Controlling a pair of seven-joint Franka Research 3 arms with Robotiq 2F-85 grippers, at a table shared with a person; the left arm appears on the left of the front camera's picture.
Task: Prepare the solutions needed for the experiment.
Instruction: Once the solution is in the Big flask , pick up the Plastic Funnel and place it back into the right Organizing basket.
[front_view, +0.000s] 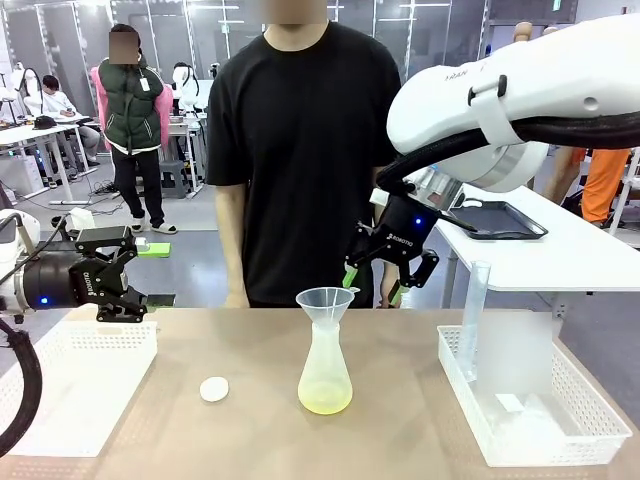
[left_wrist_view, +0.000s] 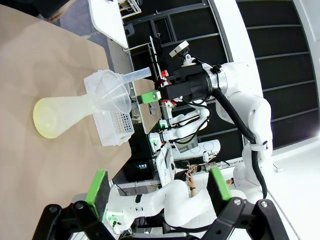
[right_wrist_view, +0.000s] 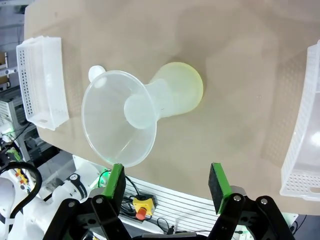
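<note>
Nearest the camera, the flask (front_view: 325, 375) is standing on the table, well below the right jaws and a little to one side of them. The solutions (front_view: 325, 402) are tinting its bottom pale yellow-green. A funnel (front_view: 326, 303) is sitting loosely in its neck, just under the right gripper (front_view: 373, 287). A white cap (front_view: 214, 389) is lying beside the flask, on the side facing the left jaws.

The risk I am judging is a knock. The funnel is only resting in the neck and making the flask top-heavy. If the right gripper is descending off-centre, a finger could be catching the funnel rim, tipping funnel and flask and spilling the liquid. The tall cylinder (front_view: 474, 320) is leaning in the right basket (front_view: 590, 425), off to the side of those jaws, and could be toppled by a careless sweep.

The right jaws are standing wide apart, holding and touching nothing. The left gripper (left_wrist_view: 158, 186) is hovering over the left basket (front_view: 60, 400), its jaws likewise apart and empty, with the flask well ahead of them.

Beyond both grippers, a person (front_view: 300, 150) is standing at the far edge.
</note>
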